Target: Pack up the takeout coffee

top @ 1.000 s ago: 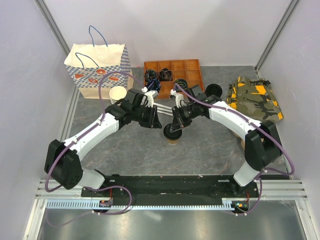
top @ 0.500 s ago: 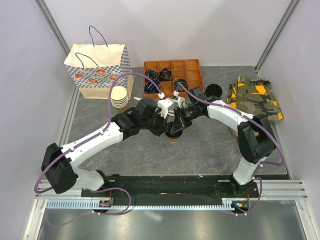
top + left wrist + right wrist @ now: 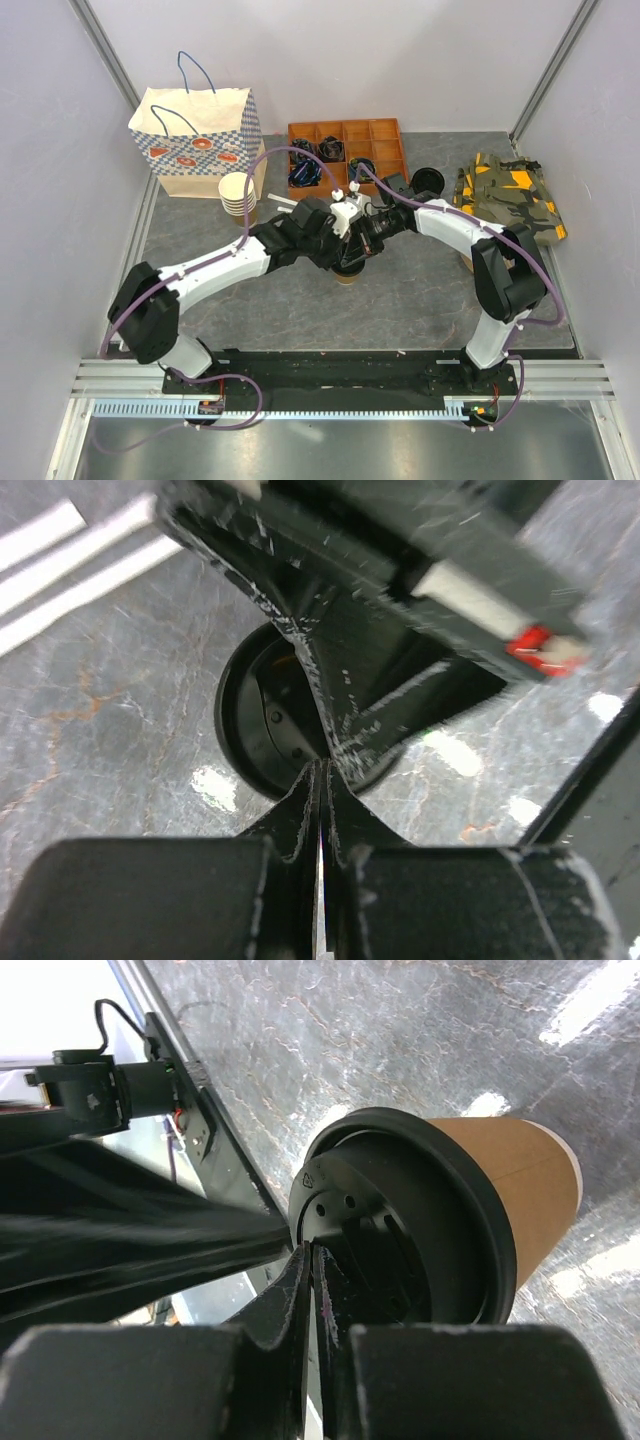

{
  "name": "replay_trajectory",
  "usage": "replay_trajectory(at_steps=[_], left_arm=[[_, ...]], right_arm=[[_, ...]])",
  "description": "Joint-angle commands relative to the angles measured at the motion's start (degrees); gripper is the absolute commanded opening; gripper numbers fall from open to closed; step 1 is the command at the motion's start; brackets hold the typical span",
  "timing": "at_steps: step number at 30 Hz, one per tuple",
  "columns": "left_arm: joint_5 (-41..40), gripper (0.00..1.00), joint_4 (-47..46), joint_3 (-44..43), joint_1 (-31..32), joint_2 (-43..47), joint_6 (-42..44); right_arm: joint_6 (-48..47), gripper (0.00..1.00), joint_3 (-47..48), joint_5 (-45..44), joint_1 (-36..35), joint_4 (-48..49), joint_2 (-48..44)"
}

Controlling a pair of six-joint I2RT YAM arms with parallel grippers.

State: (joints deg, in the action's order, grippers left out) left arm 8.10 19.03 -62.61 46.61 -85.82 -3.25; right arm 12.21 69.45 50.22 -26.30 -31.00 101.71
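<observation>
I have the lid [image 3: 400,1230] on the cup [image 3: 525,1190], left gripper [image 3: 320,767] and right gripper [image 3: 308,1252] both closed on nothing over it; the far-left bag [image 3: 195,140] awaits the cup.

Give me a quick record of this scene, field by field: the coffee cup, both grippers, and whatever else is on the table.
cup: small kraft paper cup, upright on the grey table
lid: round black plastic lid, on the cup
left gripper: shut, tips over the lid
right gripper: shut, tips at the lid
bag: patterned paper bag, standing back left
other: stack of lidless paper cups; orange compartment tray; camouflage cloth
</observation>
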Motion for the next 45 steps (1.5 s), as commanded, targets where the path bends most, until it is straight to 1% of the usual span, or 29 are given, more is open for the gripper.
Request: replay_trajectory(at_steps=[1,3,7,11,14,16,20,24,28,39,44,45], left_arm=[[0.87,0.02,-1.28,1.52,-0.29,-3.56,2.63],[1.22,0.02,-0.31,2.66,-0.2,-2.86,2.72],[1.13,0.02,1.28,2.14,-0.38,-0.23,2.72],[2.53,0.02,1.8,-1.45,-0.55,1.27,2.19],[3.93,0.02,2.59,-3.74,-0.73,1.71,1.32],[4.29,0.02,2.77,-4.36,-0.73,2.06,0.96],[4.56,0.03,3.12,-5.15,-0.91,2.85,0.43],[4.73,0.03,3.65,-5.33,-0.91,3.64,0.43],[5.26,0.03,3.91,-5.5,-0.91,3.47,1.05],[5.44,0.03,4.26,-3.75,-0.82,1.18,1.75],[6.05,0.04,5.93,-5.59,-0.2,1.18,3.16],[5.62,0.04,6.89,-6.64,0.32,1.27,4.81]], right_arm=[[-1.31,0.1,-0.55,-0.38,0.46,0.77,2.35],[-1.31,0.09,-0.37,-0.3,0.73,0.86,2.53],[-1.66,0.1,-0.19,0.06,0.73,0.77,2.61],[-1.57,0.1,1.12,2.25,0.64,0.77,2.0],[-1.05,0.14,3.49,4.8,0.73,0.77,0.6],[-0.08,0.16,4.72,6.38,0.64,0.86,-0.63],[1.85,0.16,6.31,8.32,0.64,1.03,-2.22],[2.21,0.16,5.61,7.45,0.82,1.38,-2.75],[0.63,0.15,3.94,5.33,1.61,1.65,-0.64],[-1.22,0.14,1.65,4.89,2.75,2.7,3.58],[-1.49,0.14,1.48,4.45,2.84,2.61,4.81],[-1.4,0.14,1.56,4.28,2.84,2.62,4.9]])
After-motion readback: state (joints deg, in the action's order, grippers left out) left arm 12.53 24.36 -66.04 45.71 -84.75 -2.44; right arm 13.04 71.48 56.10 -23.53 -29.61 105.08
